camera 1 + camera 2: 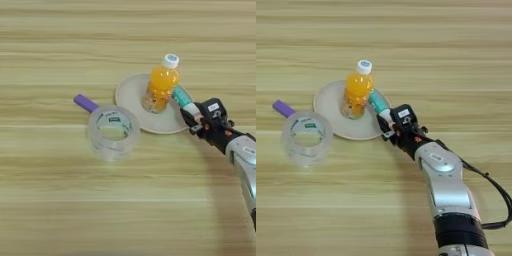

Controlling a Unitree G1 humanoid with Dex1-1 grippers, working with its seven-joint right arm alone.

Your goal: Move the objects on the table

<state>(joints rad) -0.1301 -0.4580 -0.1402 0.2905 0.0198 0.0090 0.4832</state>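
We look down on a light wooden table (60, 200) with horizontal grain stripes. Near its middle lies a beige round plate (131, 95), and an orange juice bottle (161, 85) with a white cap stands upright on it, toward the plate's right half.

Our right arm (448, 190) — a silver forearm with a black cable looping off its right side — reaches in from the lower right. Its gripper (385, 120) sits at the plate's right rim, just beside the bottle. The two black fingers are closed narrowly around a small teal tube (182, 97); the tube's white cap (385, 115) end is between the fingers, and the teal body sticks out up and to the left, pointing toward the bottle. The tube lies tilted over the plate's rim, very near the bottle's side; we cannot tell whether it touches the bottle or rests on the plate.

To the left of the plate stands a wide clear tape roll (112, 132) with a green label on its inner core, its open side facing up. It is just beside the plate's lower left rim — touching or nearly so. A short purple stick (86, 103) lies on the table at the roll's upper left, its near end against or partly behind the roll's edge. Both are well apart from the gripper.
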